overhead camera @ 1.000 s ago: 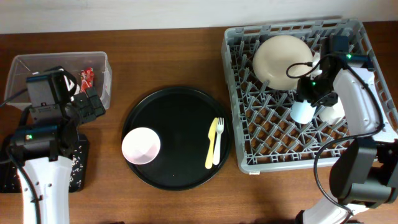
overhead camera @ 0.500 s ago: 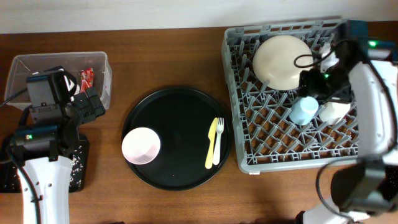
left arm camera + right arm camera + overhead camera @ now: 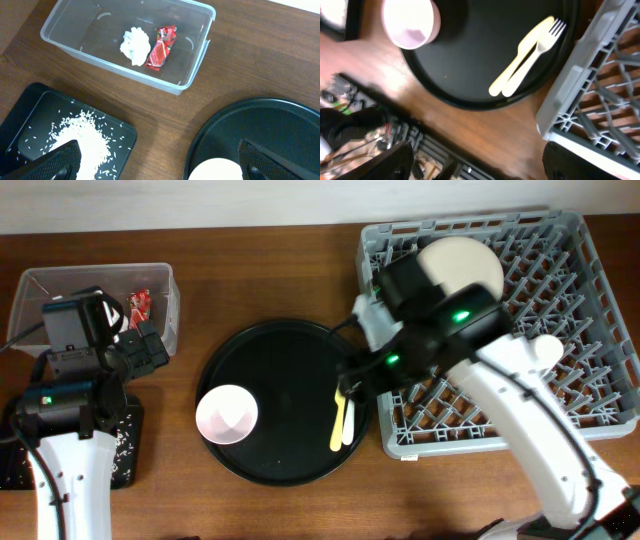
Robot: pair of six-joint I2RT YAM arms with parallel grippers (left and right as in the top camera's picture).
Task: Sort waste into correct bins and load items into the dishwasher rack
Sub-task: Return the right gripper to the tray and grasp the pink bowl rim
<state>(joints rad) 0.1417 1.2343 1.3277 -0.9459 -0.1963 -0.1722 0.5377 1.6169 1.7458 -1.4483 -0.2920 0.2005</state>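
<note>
Right claw (image 3: 480, 162) (jaws wide) swung over fork (image 3: 536, 52).

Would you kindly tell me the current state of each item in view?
Clear tub, holds tissue and red wrapper.
Rectangular black tray, holds rice.
Pink bowl, upright, empty, on round tray.
Fork and knife, lying side by side on round tray.
Cream plate, standing in rack.
Left tool, open, empty.
Right tool, open, empty.

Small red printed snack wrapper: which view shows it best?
Left wrist: the small red printed snack wrapper lies fully visible in the clear plastic rectangular tub. Overhead shows most of it; right wrist shows none.
</note>
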